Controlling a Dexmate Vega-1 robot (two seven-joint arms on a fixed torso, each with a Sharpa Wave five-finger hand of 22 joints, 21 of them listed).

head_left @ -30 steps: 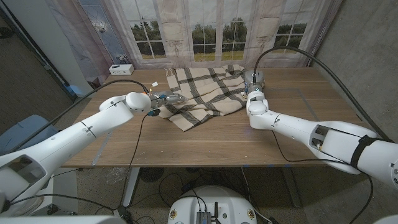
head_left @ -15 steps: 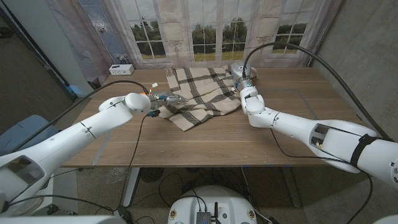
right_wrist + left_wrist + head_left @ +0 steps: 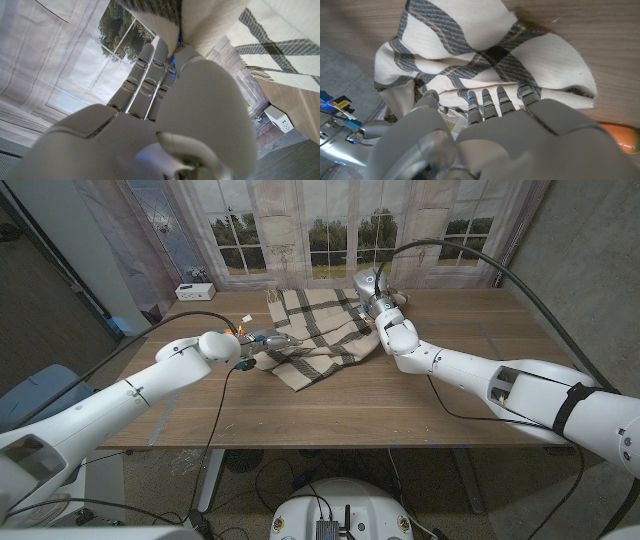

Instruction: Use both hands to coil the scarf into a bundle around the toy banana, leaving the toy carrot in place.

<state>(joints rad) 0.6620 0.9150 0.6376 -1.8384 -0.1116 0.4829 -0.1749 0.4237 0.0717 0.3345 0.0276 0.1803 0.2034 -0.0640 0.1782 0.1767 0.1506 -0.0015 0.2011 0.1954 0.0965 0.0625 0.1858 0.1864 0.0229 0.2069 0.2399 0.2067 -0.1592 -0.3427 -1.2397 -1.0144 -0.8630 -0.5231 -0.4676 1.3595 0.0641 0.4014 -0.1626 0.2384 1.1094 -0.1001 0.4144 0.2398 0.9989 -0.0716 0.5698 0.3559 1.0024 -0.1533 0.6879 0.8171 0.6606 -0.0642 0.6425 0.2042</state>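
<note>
A cream scarf (image 3: 318, 332) with grey plaid lies bunched at the table's middle, far half. My left hand (image 3: 268, 338) is at its left edge; in the left wrist view its fingers (image 3: 497, 100) and thumb dig into the folds of the scarf (image 3: 485, 50). My right hand (image 3: 372, 288) is raised over the scarf's far right corner and pinches the cloth edge (image 3: 167, 17) between its fingers (image 3: 150, 65). The orange toy carrot (image 3: 620, 138) lies on the wood beside my left hand. The toy banana is hidden.
A small white box (image 3: 193, 290) stands at the table's (image 3: 330, 405) far left edge. Curtains and a window run behind the table. Bare wood stretches in front of the scarf and to its right. Cables trail from both wrists.
My right hand has risen and swung left toward the far edge, pulling the scarf's right corner up and inward. My left hand and the scarf's left side have stayed put.
</note>
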